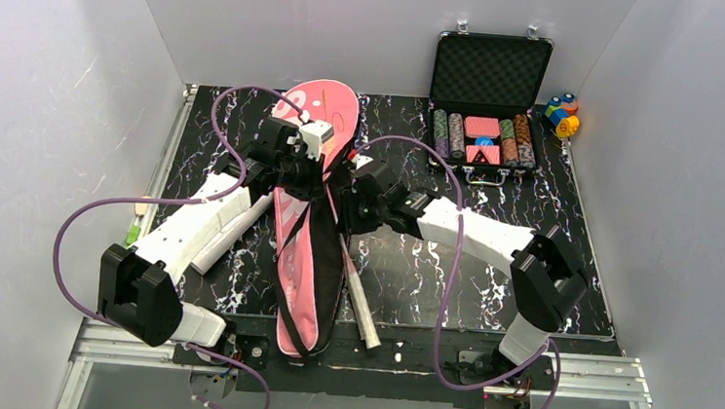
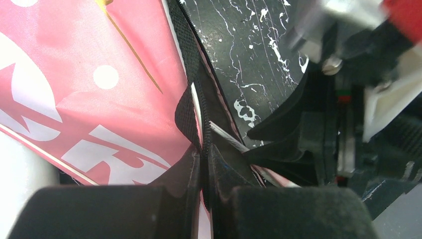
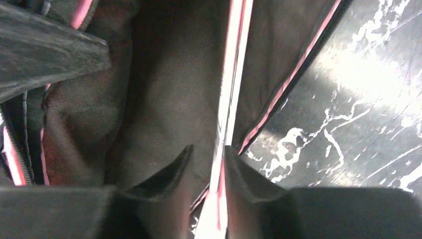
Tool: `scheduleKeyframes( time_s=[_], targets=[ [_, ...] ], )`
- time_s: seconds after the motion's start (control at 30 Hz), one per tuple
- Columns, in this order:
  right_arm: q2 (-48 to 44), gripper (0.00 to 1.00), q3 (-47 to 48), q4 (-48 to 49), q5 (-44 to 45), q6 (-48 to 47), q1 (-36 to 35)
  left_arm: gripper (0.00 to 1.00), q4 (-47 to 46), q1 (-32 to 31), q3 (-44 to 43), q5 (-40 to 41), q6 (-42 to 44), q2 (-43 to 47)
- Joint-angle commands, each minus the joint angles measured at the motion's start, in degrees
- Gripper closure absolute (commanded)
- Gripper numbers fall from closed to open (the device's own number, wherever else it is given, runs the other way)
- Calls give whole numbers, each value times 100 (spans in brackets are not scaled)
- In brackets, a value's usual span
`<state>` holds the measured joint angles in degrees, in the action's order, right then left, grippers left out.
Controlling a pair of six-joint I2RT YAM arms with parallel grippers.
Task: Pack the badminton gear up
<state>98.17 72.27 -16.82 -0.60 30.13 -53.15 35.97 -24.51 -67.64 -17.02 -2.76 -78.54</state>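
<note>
Where the bag [image 1: 319, 113] lies, grey walls [image 1: 45, 92] enclose tabletop [image 1: 412, 267].

The bag [image 1: 310, 230] is laid lengthwise down the middle of the surface [image 1: 401, 286], its head toward the back. A racket [image 1: 359, 300] is lodged in its right side, the handle left out toward the near edge. At back right the case [image 1: 483, 126] is stood open, blocks [image 1: 562, 114] just to its right.
</note>
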Motion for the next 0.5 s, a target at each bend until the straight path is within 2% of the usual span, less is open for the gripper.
scheduleKeyframes(
  time_s=[0.0, 0.07, 0.27, 0.4, 0.47],
  targets=[
    [-589, 53, -433, 912, -450, 289, 482, 100, -9, -45, -92, -423, 68, 66],
    [-861, 41, -781, 1192, -649, 461, 758, 100, -11, -45, -104, -438, 56, 41],
    [-952, 30, -1177, 2132, -1310, 793, 1402, 100, -10, -45, -124, -478, 64, 46],
    [308, 25, -987, 3391, -2240, 1510, 1682, 100, 24, -45, -178, -512, 91, 67],
    [829, 30, -779, 3589, -2364, 1612, 1771, 100, 50, -44, -206, -531, 88, 82]
  ],
)
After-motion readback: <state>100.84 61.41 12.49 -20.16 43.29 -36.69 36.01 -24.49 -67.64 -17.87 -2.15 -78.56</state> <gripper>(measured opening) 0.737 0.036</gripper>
